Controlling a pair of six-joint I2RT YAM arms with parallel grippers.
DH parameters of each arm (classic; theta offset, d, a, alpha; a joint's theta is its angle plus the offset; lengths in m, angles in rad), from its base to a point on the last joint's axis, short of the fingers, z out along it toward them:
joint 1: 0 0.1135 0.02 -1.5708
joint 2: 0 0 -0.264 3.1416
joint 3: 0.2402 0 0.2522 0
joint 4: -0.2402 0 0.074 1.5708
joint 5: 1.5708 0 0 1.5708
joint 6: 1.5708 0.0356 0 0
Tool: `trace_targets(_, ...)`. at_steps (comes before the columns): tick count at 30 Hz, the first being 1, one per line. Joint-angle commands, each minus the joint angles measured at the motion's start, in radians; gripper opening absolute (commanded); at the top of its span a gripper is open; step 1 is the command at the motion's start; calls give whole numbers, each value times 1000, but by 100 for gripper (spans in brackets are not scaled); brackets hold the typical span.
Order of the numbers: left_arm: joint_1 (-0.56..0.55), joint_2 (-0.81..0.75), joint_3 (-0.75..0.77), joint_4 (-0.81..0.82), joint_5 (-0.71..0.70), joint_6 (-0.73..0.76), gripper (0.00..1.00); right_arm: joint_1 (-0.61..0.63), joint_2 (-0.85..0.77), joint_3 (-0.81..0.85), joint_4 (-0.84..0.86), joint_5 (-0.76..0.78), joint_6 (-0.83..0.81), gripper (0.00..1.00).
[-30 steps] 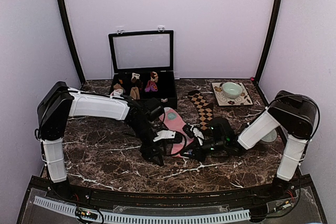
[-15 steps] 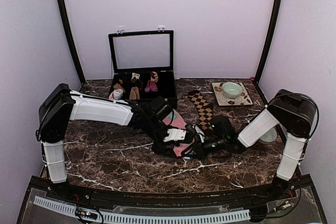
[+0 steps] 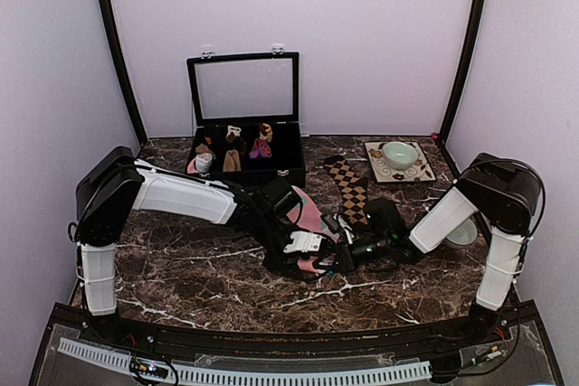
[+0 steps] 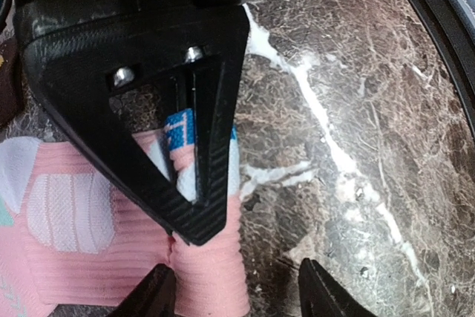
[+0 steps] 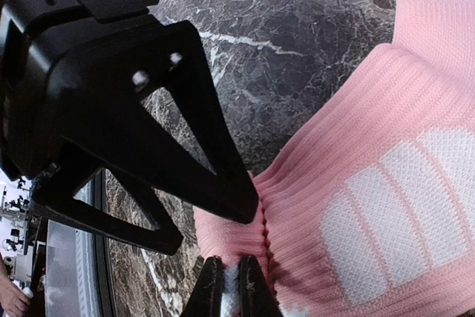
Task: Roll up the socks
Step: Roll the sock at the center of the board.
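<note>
The pink sock [image 3: 309, 210] lies mid-table, and its near cuff end is folded into a small roll [image 4: 211, 276]. My right gripper [image 5: 231, 289] is shut on the edge of that roll, pinching pink and white fabric. My left gripper [image 4: 237, 295] is open and straddles the same roll [image 5: 223, 231]; one fingertip rests beside it and the other is over bare marble. In the top view the left gripper [image 3: 306, 259] and right gripper [image 3: 336, 255] meet tip to tip at the sock's near end. The dark brown sock with tan checks [image 3: 348, 185] lies flat just behind them.
A black case [image 3: 242, 88] with its lid raised stands at the back and holds small sock bundles [image 3: 232, 158]. A mint bowl [image 3: 399, 153] sits on a patterned mat at the back right. Both arms reach low across the marble table [image 3: 181, 268].
My left arm has swung right, bringing its gripper onto the pink sock's near end against the right gripper, with its jaws slightly narrower. The right gripper has stayed shut in place.
</note>
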Motion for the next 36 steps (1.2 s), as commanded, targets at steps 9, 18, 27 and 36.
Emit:
trace_targets(9,-8,41,0,33,-62,-20,31,-3,72,-56,-159,47,35,0)
trace_targets(18,19,96,76,-172,73,-52,0,0,-69,-122,-85,102,-46,83)
trace_targets(27,86,154,111,-410,278,-55,0,49,-326,-263,-1,380,-96,99)
trace_targets(36,115,251,229,-626,351,-19,0,46,-597,-393,179,751,18,99)
